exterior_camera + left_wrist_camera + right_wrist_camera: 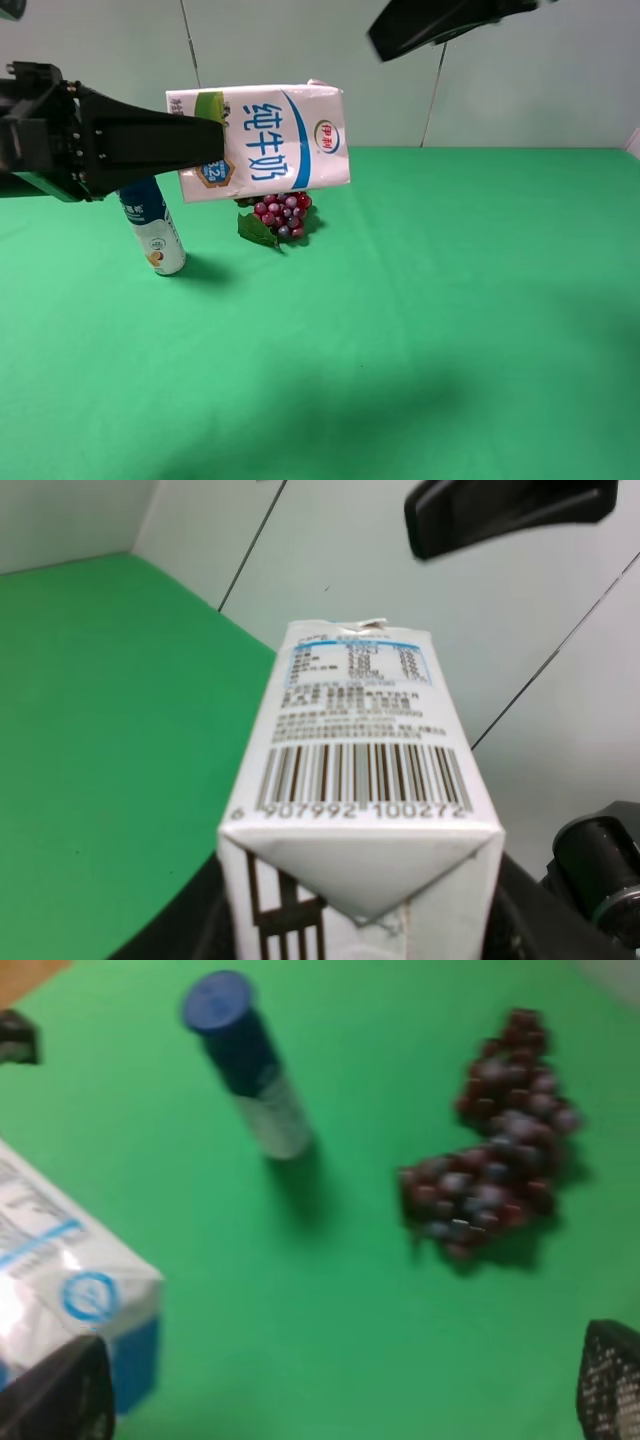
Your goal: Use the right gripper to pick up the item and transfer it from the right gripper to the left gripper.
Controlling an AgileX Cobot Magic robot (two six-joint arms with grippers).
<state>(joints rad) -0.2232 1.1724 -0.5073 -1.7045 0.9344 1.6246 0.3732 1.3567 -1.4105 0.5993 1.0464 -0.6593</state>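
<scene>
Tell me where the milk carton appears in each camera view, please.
Exterior high: the milk carton is in the air, upper middle-left, above the red grapes.
Left wrist: the carton fills the centre, barcode facing the camera.
Right wrist: one blurred carton corner shows at the edge.
Shared landmark: the blue-capped bottle, in exterior high and right wrist only.

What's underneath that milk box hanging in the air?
Only air, then the green table. The milk carton is clamped in the left gripper. Lower down sit red grapes and a bottle; in the high view the gripper covers the bottle's cap.
</scene>
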